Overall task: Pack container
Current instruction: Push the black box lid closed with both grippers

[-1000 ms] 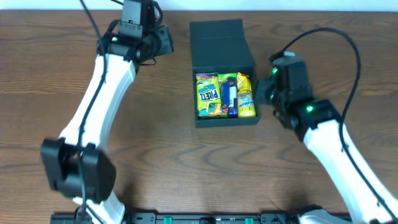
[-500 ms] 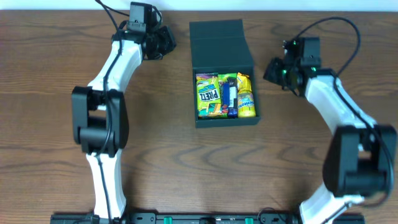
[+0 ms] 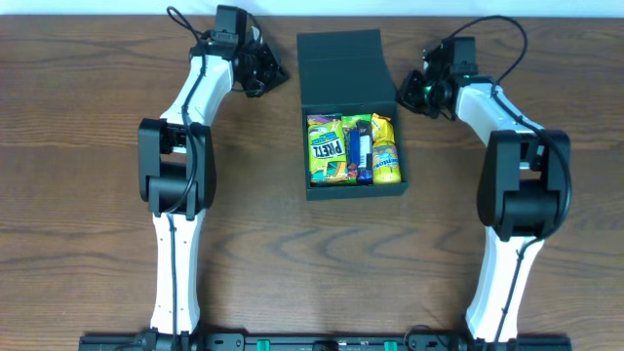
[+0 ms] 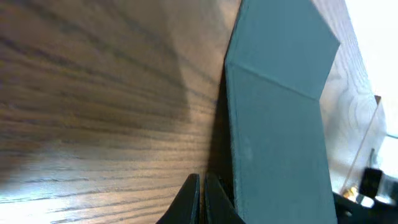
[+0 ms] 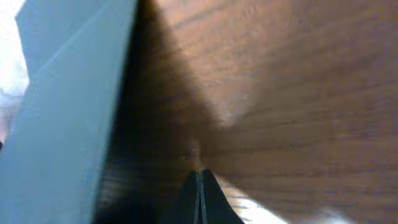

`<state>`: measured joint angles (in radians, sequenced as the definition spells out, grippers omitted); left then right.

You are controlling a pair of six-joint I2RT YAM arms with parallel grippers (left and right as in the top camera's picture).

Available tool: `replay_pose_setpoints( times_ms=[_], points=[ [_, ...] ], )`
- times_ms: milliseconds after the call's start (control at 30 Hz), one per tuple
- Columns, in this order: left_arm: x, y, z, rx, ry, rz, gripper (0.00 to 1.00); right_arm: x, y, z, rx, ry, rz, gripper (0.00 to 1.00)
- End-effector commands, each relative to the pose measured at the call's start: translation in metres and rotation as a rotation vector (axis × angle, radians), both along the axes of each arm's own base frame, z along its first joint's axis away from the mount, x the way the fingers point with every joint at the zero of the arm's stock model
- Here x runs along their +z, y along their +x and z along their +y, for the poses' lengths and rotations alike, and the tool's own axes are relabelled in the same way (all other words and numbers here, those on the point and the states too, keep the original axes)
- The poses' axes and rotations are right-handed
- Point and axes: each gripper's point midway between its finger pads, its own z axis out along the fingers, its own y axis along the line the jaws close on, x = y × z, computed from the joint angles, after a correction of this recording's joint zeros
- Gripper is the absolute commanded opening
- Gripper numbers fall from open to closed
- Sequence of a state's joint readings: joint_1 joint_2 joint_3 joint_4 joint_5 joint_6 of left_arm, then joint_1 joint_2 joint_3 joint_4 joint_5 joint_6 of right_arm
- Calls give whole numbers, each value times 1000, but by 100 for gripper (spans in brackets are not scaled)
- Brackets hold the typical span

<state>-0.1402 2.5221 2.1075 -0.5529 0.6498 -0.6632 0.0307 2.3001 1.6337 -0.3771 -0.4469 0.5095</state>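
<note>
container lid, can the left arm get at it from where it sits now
Probably yes: the shut left gripper sits just left of the open lid, with only bare table between them and nothing in the way.

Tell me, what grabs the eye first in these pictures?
First, the black box in the middle of the wooden table, packed with bright yellow and green snack packets. The left gripper and right gripper, both shut, sit on either side of its open lid.

The container ran off both wrist views' edges, its contents hidden there; overhead, most print on the snack packets was too small to read
</note>
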Motion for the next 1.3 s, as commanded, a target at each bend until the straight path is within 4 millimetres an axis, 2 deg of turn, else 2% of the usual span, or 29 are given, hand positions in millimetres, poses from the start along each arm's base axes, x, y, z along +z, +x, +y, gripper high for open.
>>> replay_pose_setpoints(
  times_ms=[0, 333, 533, 800, 967, 1267],
  points=[
    [-4, -2, -12, -21, -48, 25, 6, 7, 7, 4, -11, 51, -7, 1],
    [1, -16, -46, -91, -95, 39, 6, 22, 19, 30, 66, 153, -100, 2],
    [10, -13, -47, -125, -123, 2, 5, 36, 22, 36, 136, 207, -166, 2],
    [52, -1, -49, -222, -198, -131, 6, 69, 18, 53, 297, 356, -284, 2],
    [86, 2, -49, -296, -179, -231, 6, 101, 17, 55, 369, 423, -372, 2],
    [111, -13, -45, -388, -121, -285, 6, 154, 5, 57, 482, 455, -492, 2]
  ],
)
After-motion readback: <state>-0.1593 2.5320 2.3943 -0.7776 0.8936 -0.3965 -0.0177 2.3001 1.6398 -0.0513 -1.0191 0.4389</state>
